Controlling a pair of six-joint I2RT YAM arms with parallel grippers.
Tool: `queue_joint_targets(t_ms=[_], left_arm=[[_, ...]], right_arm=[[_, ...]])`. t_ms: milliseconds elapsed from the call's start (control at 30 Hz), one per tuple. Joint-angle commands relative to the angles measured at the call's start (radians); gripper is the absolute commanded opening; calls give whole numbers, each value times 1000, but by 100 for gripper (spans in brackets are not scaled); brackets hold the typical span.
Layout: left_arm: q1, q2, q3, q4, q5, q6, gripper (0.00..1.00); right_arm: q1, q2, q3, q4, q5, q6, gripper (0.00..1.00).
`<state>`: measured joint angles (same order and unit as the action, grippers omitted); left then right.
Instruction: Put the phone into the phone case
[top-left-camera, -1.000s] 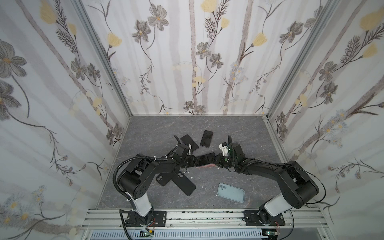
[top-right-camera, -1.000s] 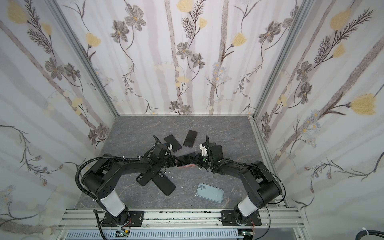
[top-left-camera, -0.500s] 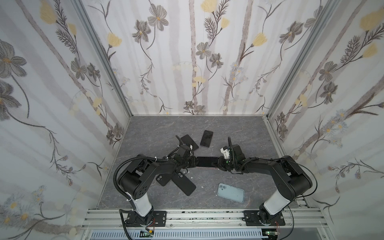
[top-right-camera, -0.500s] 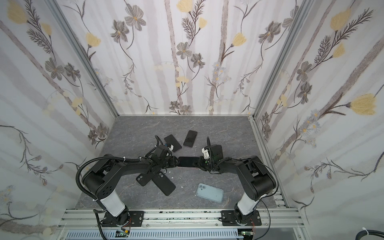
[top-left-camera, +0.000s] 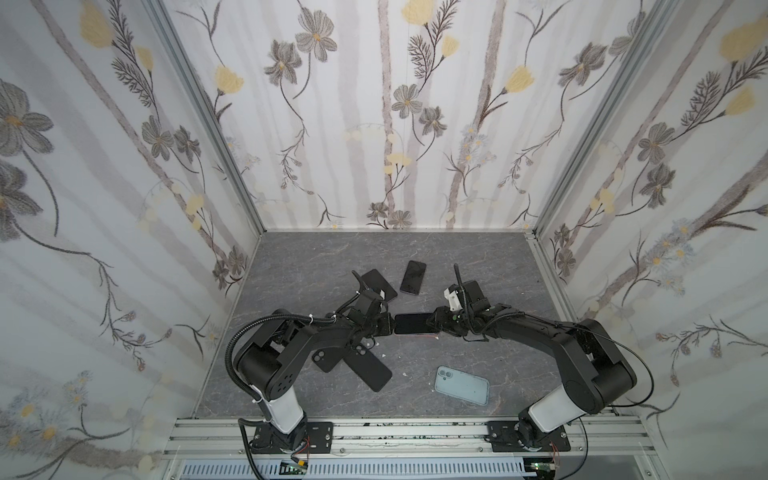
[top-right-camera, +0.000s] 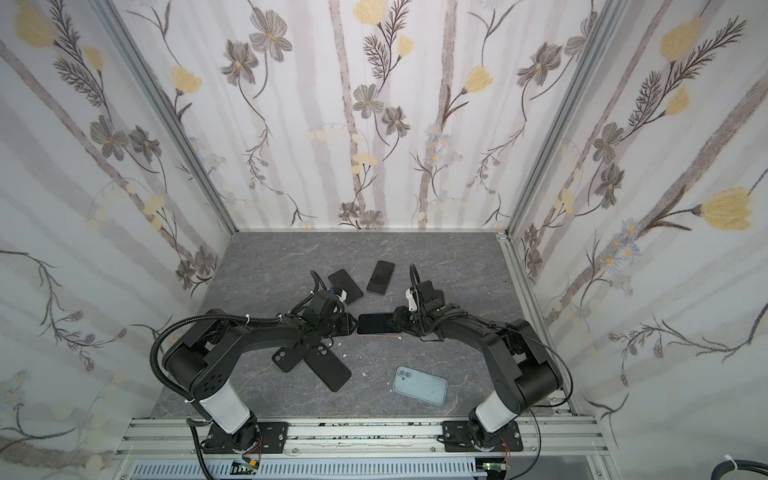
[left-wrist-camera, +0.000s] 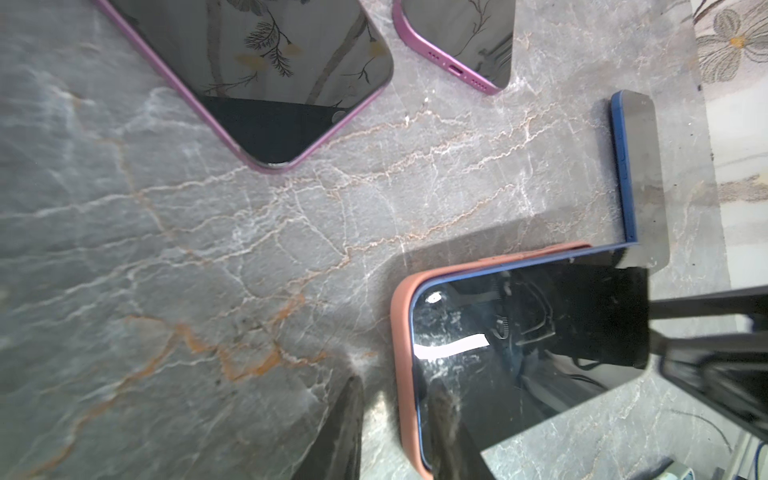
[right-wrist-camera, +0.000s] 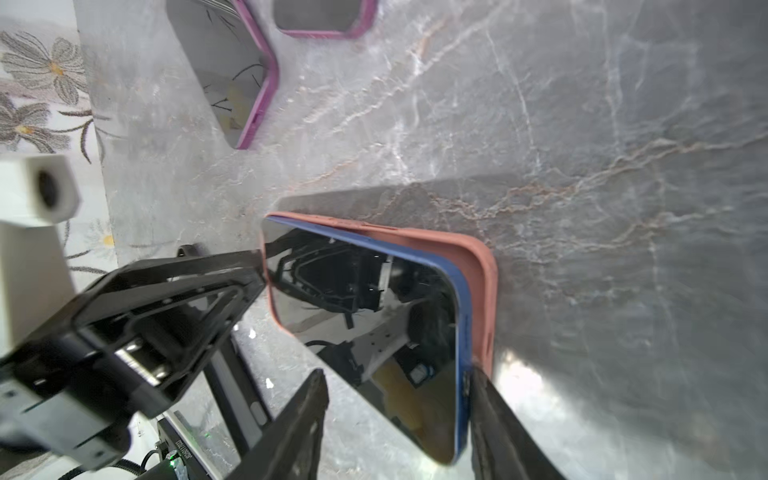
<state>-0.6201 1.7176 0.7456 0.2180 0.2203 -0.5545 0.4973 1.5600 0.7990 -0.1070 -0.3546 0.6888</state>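
Just changed: right gripper (right-wrist-camera: 395, 401) has let go; jaws that were clamped a second ago now stand well apart
Right jaws now: one finger (right-wrist-camera: 303, 419) is clear of the glass with worktop showing beside it, the other finger (right-wrist-camera: 494, 415) rests against the short edge
Phone: blue-edged dark-screen phone (top-left-camera: 413, 323) was canted between the arms a second ago; now it lies level, mid-worktop, screen up
Case: salmon-pink soft phone case (right-wrist-camera: 478, 257) sits directly under the phone, with its rim peeking out along one long side and round the far corner
Left gripper (top-left-camera: 388, 324): jaws narrow and astride the case's short end, with one finger (left-wrist-camera: 345, 428) just outside the rim; cannot tell whether they actually pinch
What it means: phone looks delivered onto the case but not snapped home, since its blue side shows above the rim along one edge
Next call: probably a press down along that proud edge while the left end is steadied
Bystanders: two purple-rimmed phones (top-left-camera: 413, 277) behind, a pale blue case (top-left-camera: 461, 385) in front, black cases (top-left-camera: 368, 368) under the left arm, all on the grey marbled worktop (top-left-camera: 311, 266)
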Motion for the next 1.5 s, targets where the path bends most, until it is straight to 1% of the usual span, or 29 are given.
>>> queue_joint_targets(t_ms=[0,100,200,333,367,400,467,500,567,600,700,900,1000,1167,1333,1467], left_arm=[[1,-6,14,-49,-26,14,29],[0,10,29,-48,3,16,30],[2,31,41,-52,28,16,30],[0,44,41,-54,28,18,30],[-1,46,38,-51,34,16,30],[-1,48,36,-50,37,15,30],[-5,47,30,-49,37,14,30],[-6,47,26,-48,37,12,30],[-7,47,22,-47,42,6,30],[-10,47,17,-42,45,3,30],[-23,44,-1,-29,49,-11,30],[-36,20,-47,-6,38,-38,31],[-38,7,-74,12,15,-54,31],[-38,5,-94,8,-33,-54,31],[-38,8,-92,-4,-39,-47,31],[-38,-24,-101,-29,-58,-43,31]], right_arm=[[0,-34,13,-101,70,-30,55],[-1,-46,14,-131,97,-44,55],[-4,-29,13,-132,99,-52,50],[-3,17,12,-86,55,-51,39],[-2,26,11,-74,47,-49,38],[-2,28,14,-61,32,-49,34],[-1,81,20,-45,7,-48,26],[2,92,25,-38,2,-46,24],[10,106,35,-37,-2,-47,15],[16,111,38,-37,-1,-46,13],[35,130,51,-59,25,-51,12],[61,184,49,-87,66,-60,15],[75,217,70,-150,134,-75,14],[115,277,159,-321,292,-109,16],[138,328,205,-390,377,-115,15],[151,358,216,-402,397,-114,17]])
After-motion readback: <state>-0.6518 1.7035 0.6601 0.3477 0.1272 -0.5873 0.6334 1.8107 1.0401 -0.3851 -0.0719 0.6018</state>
